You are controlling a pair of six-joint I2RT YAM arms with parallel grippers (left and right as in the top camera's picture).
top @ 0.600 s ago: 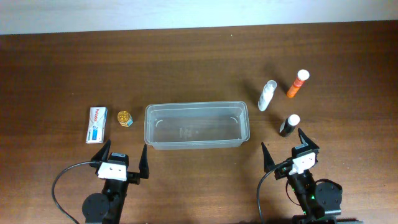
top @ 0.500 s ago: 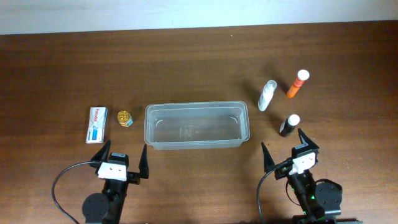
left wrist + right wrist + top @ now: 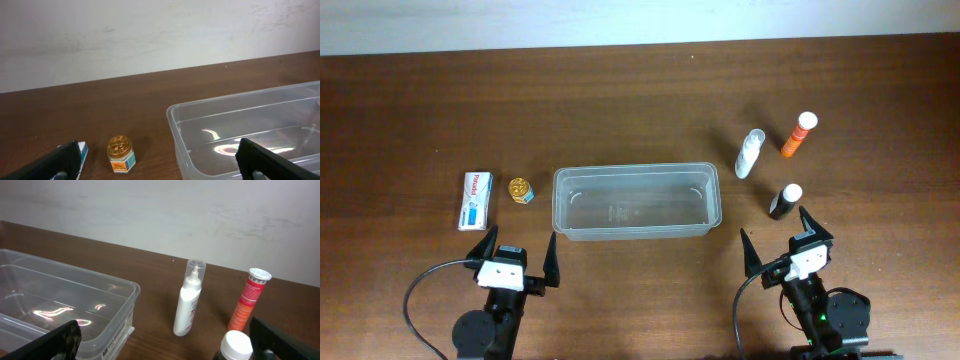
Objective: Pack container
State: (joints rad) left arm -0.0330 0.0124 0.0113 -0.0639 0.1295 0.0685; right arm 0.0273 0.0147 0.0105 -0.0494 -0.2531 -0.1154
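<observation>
Left tool (image 3: 518,243) spread wide, gripping nothing. Right tool (image 3: 776,232) equally wide, empty. Container (image 3: 635,169): clear glossy plastic, rectangular, rounded corners, mid dark-wood tabletop (image 3: 420,110), between 2 and 3 o'clock from left tool.

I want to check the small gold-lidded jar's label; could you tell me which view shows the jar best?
The left wrist view: the jar stands side-on there, gold lid and pale label both visible. The overhead view shows it small, mostly its lid. The right wrist view does not include it.
</observation>
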